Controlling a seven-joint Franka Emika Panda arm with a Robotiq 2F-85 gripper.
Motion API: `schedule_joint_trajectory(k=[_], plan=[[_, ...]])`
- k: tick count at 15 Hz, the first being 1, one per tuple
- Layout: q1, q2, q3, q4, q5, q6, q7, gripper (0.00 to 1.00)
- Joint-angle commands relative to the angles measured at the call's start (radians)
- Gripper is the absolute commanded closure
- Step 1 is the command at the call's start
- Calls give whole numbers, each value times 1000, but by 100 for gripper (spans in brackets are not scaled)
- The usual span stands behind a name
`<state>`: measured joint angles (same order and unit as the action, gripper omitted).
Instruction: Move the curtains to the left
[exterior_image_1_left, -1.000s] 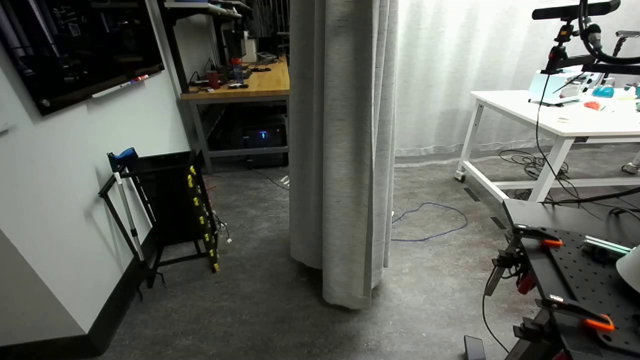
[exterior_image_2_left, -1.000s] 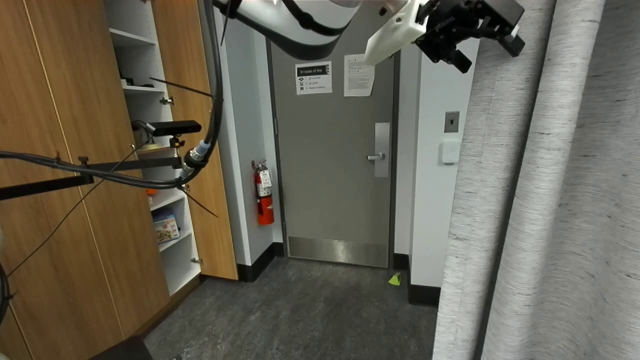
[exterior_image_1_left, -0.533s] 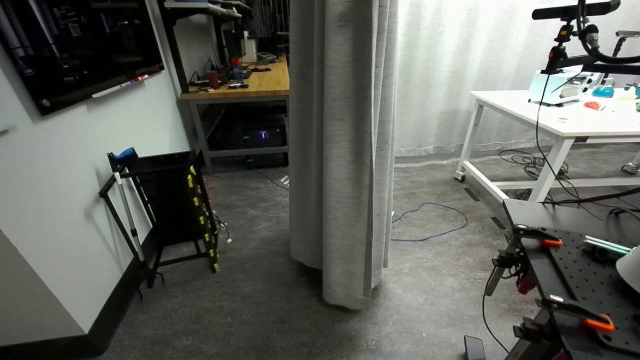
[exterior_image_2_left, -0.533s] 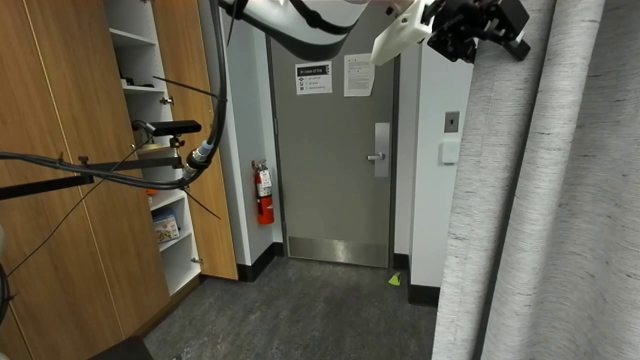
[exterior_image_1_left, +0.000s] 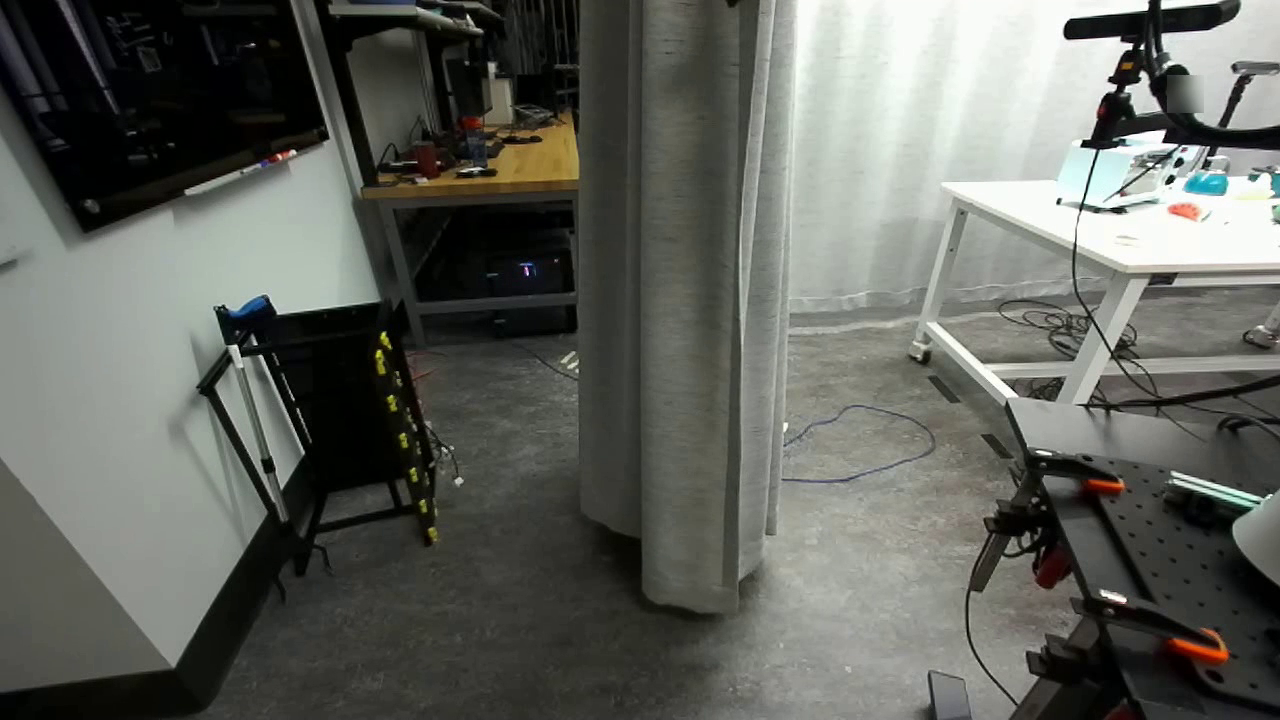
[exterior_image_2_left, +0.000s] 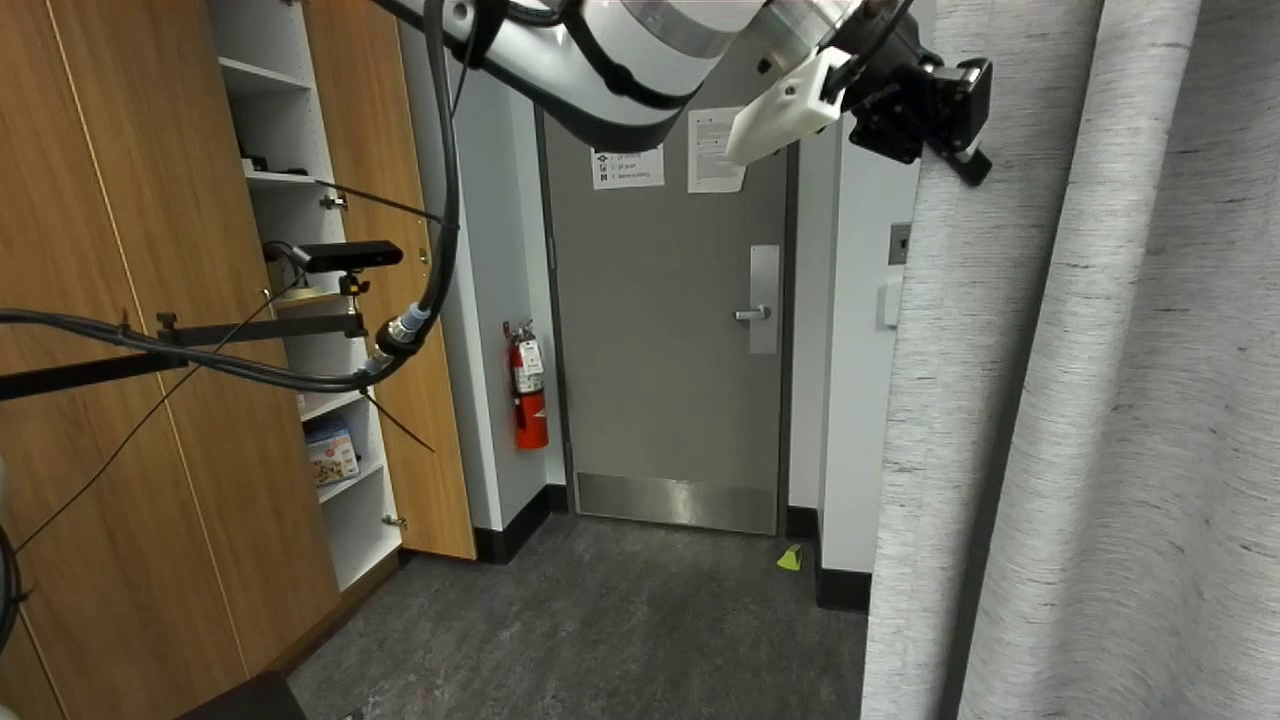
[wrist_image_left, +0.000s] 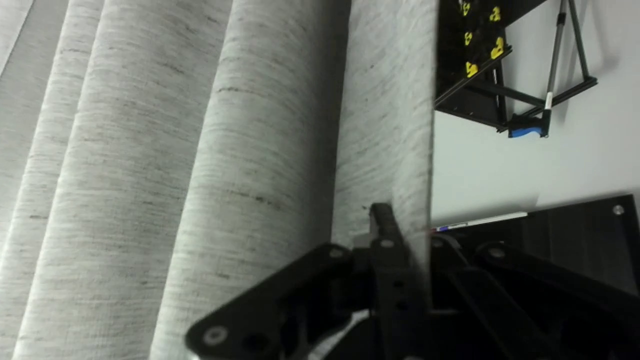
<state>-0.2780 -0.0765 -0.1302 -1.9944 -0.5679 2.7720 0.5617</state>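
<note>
At the far left of an exterior view stands the wooden cabinet (exterior_image_2_left: 150, 200), then the red fire extinguisher (exterior_image_2_left: 530, 412), then the grey door (exterior_image_2_left: 665, 350). Right of the door, high up, the fingers (exterior_image_2_left: 968, 162) pinch the left edge of the curtain (exterior_image_2_left: 1090, 350), which hangs in long folds down the right side. In the wrist view one finger lies across the front of the curtain and its partner is mostly hidden behind, so how firm the grip is I cannot tell. I judge the step in hand to be the grasp of that edge, with most of the drag not yet done. The next move calls for a steady, level pull leftward, toward the door, gentle enough that the curtain does not slip free.
</note>
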Motion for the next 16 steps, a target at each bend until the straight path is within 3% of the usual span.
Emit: schedule_joint_trajectory(k=[1, 7, 16], plan=[[33, -22, 11, -73, 87, -16, -110, 100], [104, -97, 29, -181, 215, -38, -357, 99], [136, -257, 101, -390, 189, -12, -504, 99]])
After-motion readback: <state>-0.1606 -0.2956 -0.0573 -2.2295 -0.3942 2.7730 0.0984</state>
